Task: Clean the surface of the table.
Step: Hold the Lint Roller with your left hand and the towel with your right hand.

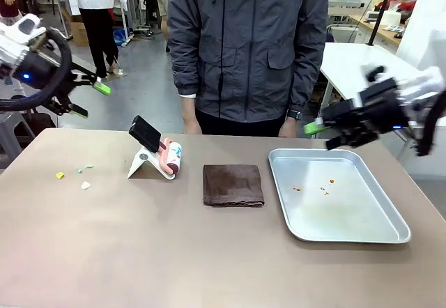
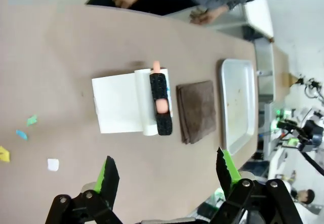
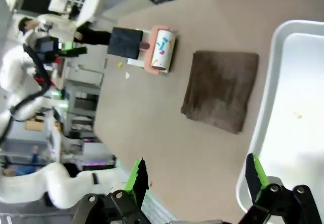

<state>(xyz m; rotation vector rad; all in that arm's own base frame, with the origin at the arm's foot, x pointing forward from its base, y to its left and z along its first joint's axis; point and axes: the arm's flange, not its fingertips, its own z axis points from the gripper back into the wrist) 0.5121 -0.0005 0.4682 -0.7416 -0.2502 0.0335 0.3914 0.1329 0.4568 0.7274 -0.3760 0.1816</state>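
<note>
The brownish-tan table (image 1: 174, 252) carries a few small paper scraps (image 1: 85, 185) near its left end; they also lie at the left edge of the left wrist view, scraps (image 2: 53, 164). A folded brown cloth (image 1: 233, 185) lies at the middle, and a lint roller (image 1: 171, 158) rests on a white stand to its left. My left gripper (image 1: 90, 100) hangs open, high above the table's left end, holding nothing. My right gripper (image 1: 324, 134) is open and hovers over the far edge of the tray. From the wrists, the left gripper (image 2: 166, 167) and right gripper (image 3: 196, 169) both stand apart over the table.
A silver metal tray (image 1: 390, 237) with a few crumbs sits at the right. A person in a grey jacket stands at the far side, both hands (image 1: 289, 127) at the table's edge. White tables stand behind on the right.
</note>
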